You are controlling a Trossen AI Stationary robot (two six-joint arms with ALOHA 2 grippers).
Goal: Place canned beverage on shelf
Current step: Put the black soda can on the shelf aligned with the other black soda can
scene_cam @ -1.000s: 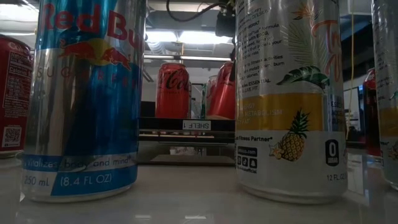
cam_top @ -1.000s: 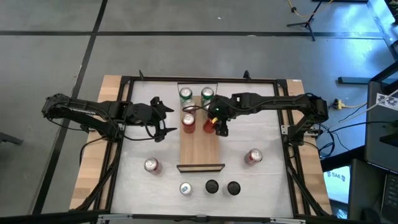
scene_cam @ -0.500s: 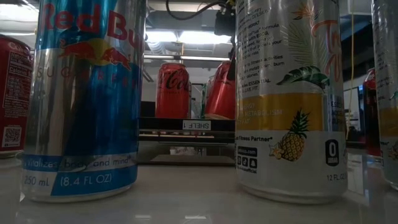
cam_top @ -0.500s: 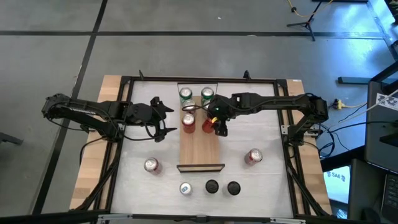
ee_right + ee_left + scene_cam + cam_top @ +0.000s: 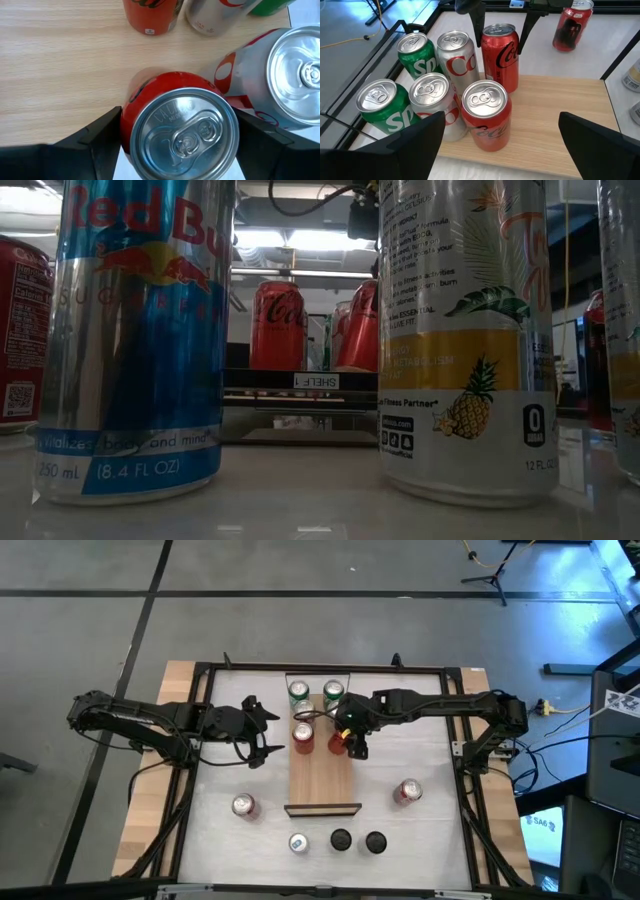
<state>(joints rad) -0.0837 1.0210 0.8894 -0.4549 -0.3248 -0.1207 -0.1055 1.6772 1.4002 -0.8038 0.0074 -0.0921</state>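
Observation:
The light-wood shelf [image 5: 323, 775] lies mid-table. At its far end stand two green cans [image 5: 417, 52], two silver cans [image 5: 456, 52] and a red can [image 5: 486, 116]. Another red can [image 5: 501, 55] stands beside them at the shelf's right edge, with my right gripper [image 5: 352, 743] shut on it. My left gripper [image 5: 268, 732] hovers open to the left of the shelf, facing the group of cans and touching nothing. My right gripper pinches the red can's upper side wall [image 5: 127, 127] between its two fingers [image 5: 100, 137], one on each side just below the rim. The fingers come from above, slanting down from the table's right. The can leans a little; its bottom seems to rest on the shelf.
Loose cans stand on the white tabletop: a red can [image 5: 244, 805] near left, a red can [image 5: 407, 791] near right, and a blue-and-silver can [image 5: 140, 340], a pineapple-print can [image 5: 465, 340] and a third can [image 5: 375, 841] along the near edge. A black frame [image 5: 200, 668] rims the table.
In the low view the red can in my right gripper leaned a little half a second ago and still does. Both arms have kept their places.

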